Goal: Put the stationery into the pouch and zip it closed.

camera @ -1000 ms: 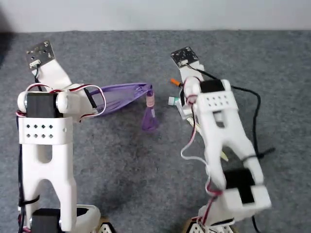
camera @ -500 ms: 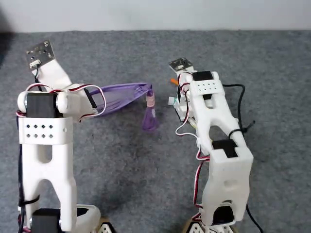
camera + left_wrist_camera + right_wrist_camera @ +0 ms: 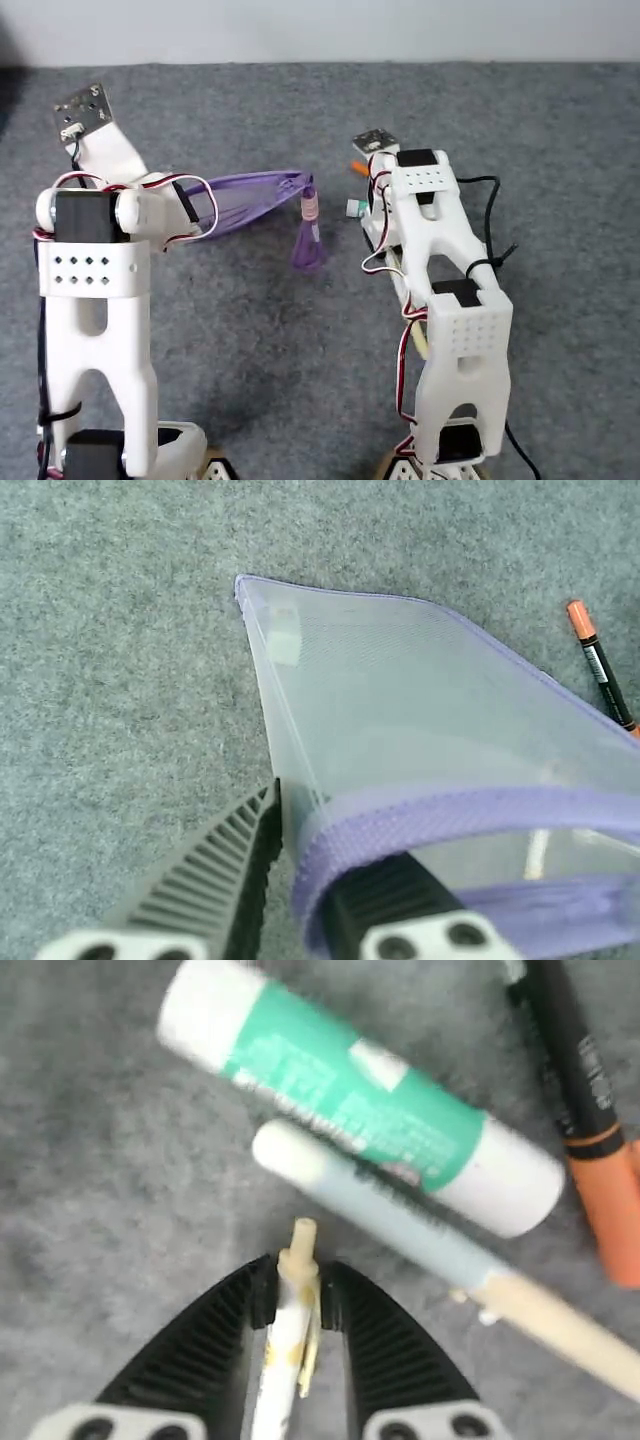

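The left gripper (image 3: 300,855) pinches the pouch (image 3: 400,700) by its purple zip edge, one finger on each side of the band. The clear body stretches away from the fingertips, with bare carpet (image 3: 120,660) alongside and a black-and-orange marker (image 3: 600,665) just past its far edge. The right gripper (image 3: 298,1285) is clamped on a cream pen (image 3: 285,1360) whose tip pokes beyond the fingertips. Just ahead lie a pale blue pen (image 3: 400,1222) and a green glue stick (image 3: 350,1090), side by side. From above, open carpet separates the pouch's mouth from the right arm (image 3: 440,260).
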